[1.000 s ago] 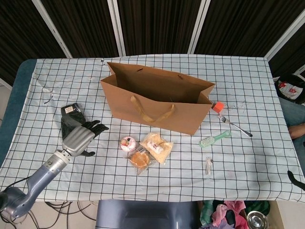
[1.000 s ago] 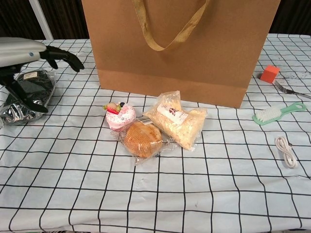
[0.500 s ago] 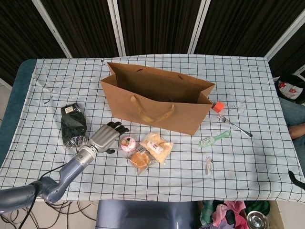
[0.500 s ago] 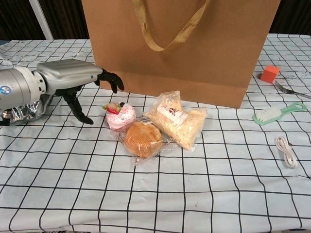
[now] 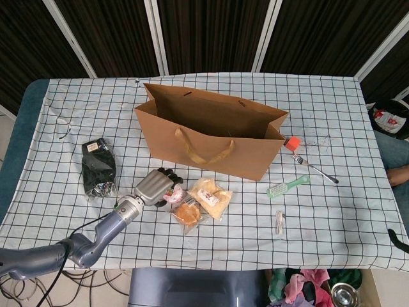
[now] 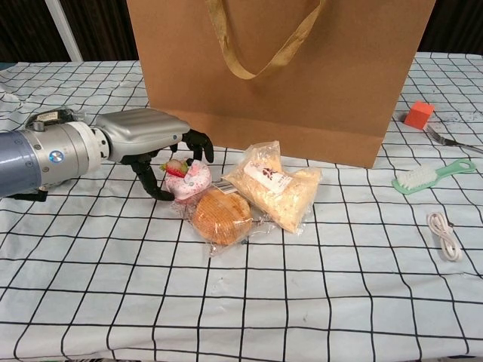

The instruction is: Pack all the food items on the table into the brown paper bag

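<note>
The brown paper bag (image 5: 211, 137) (image 6: 279, 75) stands open and upright mid-table. In front of it lie a pink pastry (image 5: 171, 194) (image 6: 189, 179), a round wrapped bun (image 5: 187, 214) (image 6: 220, 215) and a clear packet of pale flakes (image 5: 211, 197) (image 6: 273, 188). A dark foil packet (image 5: 98, 169) (image 6: 53, 117) lies to the left. My left hand (image 5: 156, 185) (image 6: 151, 139) is at the pink pastry with its fingers spread, thumb on the pastry's left and fingers over its far side; the pastry rests on the cloth. Only a dark tip (image 5: 399, 242) at the right edge of the head view may belong to my right hand.
Right of the bag are an orange block (image 5: 293, 143) (image 6: 419, 114), a fork (image 5: 316, 169) (image 6: 453, 141), a green brush (image 5: 287, 187) (image 6: 434, 177) and a white cable (image 5: 280, 222) (image 6: 445, 235). The checked cloth (image 5: 332, 109) covers the table.
My left hand has moved right, from beside the dark foil packet to the pink pastry, and its fingers now straddle it. The food items have not shifted.
</note>
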Controlling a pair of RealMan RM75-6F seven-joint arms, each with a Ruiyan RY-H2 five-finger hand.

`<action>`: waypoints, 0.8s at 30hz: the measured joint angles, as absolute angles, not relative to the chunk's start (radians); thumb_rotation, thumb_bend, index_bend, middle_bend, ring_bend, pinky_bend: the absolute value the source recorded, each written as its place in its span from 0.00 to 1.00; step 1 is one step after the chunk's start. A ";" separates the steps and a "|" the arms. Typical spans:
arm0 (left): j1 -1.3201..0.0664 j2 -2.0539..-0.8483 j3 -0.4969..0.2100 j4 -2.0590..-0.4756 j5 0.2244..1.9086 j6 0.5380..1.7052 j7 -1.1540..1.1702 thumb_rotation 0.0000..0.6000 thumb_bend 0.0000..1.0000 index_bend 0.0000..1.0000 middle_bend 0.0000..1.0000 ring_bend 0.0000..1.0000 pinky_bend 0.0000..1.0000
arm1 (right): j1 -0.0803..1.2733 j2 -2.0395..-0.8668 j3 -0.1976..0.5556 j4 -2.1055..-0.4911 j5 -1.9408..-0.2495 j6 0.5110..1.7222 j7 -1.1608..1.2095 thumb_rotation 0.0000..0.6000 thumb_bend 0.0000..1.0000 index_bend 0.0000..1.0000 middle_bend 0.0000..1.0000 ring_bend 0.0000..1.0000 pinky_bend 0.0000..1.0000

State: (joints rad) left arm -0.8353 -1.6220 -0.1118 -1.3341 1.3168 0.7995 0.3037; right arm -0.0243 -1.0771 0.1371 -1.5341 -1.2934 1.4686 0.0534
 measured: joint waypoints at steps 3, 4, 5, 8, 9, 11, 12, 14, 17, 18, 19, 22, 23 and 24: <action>-0.842 -1.634 -0.109 -1.320 1.319 0.794 0.296 1.00 0.22 0.30 0.34 0.21 0.31 | -0.025 -1.076 0.137 -1.534 -1.294 1.468 0.055 1.00 0.22 0.01 0.10 0.18 0.19; -0.844 -1.637 -0.107 -1.317 1.322 0.792 0.294 1.00 0.22 0.31 0.35 0.21 0.31 | -0.025 -1.076 0.137 -1.534 -1.294 1.468 0.056 1.00 0.22 0.01 0.10 0.18 0.19; -0.846 -1.640 -0.106 -1.314 1.325 0.792 0.292 1.00 0.23 0.32 0.36 0.22 0.31 | -0.025 -1.076 0.137 -1.534 -1.294 1.467 0.056 1.00 0.22 0.01 0.10 0.18 0.19; -0.849 -1.648 -0.102 -1.307 1.334 0.793 0.284 1.00 0.27 0.35 0.40 0.25 0.33 | -0.025 -1.075 0.137 -1.534 -1.295 1.467 0.057 1.00 0.22 0.01 0.10 0.18 0.19; -0.850 -1.650 -0.100 -1.304 1.338 0.795 0.281 1.00 0.29 0.37 0.41 0.26 0.34 | -0.025 -1.075 0.137 -1.535 -1.295 1.468 0.058 1.00 0.22 0.01 0.10 0.18 0.19; -0.850 -1.652 -0.098 -1.299 1.344 0.801 0.277 1.00 0.30 0.38 0.43 0.27 0.34 | -0.025 -1.074 0.137 -1.536 -1.296 1.469 0.060 1.00 0.22 0.01 0.10 0.18 0.19; -0.849 -1.653 -0.097 -1.296 1.349 0.806 0.275 1.00 0.31 0.39 0.44 0.28 0.34 | -0.026 -1.073 0.138 -1.536 -1.296 1.470 0.061 1.00 0.22 0.01 0.10 0.18 0.19; -0.848 -1.652 -0.095 -1.295 1.353 0.812 0.272 1.00 0.32 0.39 0.45 0.28 0.34 | -0.026 -1.072 0.138 -1.536 -1.296 1.471 0.063 1.00 0.22 0.01 0.10 0.19 0.19; -0.846 -1.645 -0.098 -1.305 1.362 0.830 0.260 1.00 0.32 0.39 0.45 0.28 0.34 | -0.027 -1.071 0.138 -1.536 -1.298 1.472 0.066 1.00 0.22 0.01 0.10 0.19 0.19; -0.844 -1.639 -0.100 -1.316 1.368 0.842 0.255 1.00 0.32 0.39 0.45 0.28 0.34 | -0.027 -1.071 0.138 -1.536 -1.298 1.473 0.067 1.00 0.22 0.01 0.10 0.19 0.19; -0.842 -1.632 -0.102 -1.327 1.373 0.852 0.251 1.00 0.32 0.39 0.45 0.28 0.34 | -0.028 -1.071 0.138 -1.536 -1.298 1.474 0.067 1.00 0.22 0.01 0.10 0.19 0.19; -0.834 -1.599 -0.106 -1.380 1.401 0.896 0.244 1.00 0.32 0.39 0.45 0.28 0.34 | -0.029 -1.070 0.140 -1.535 -1.297 1.475 0.070 1.00 0.22 0.01 0.10 0.19 0.19; -0.830 -1.586 -0.108 -1.400 1.411 0.912 0.243 1.00 0.32 0.39 0.45 0.28 0.34 | -0.029 -1.070 0.140 -1.535 -1.297 1.475 0.070 1.00 0.22 0.01 0.10 0.19 0.19; -0.825 -1.567 -0.110 -1.430 1.426 0.937 0.243 1.00 0.32 0.39 0.45 0.28 0.34 | -0.029 -1.070 0.140 -1.535 -1.297 1.475 0.070 1.00 0.22 0.01 0.10 0.19 0.19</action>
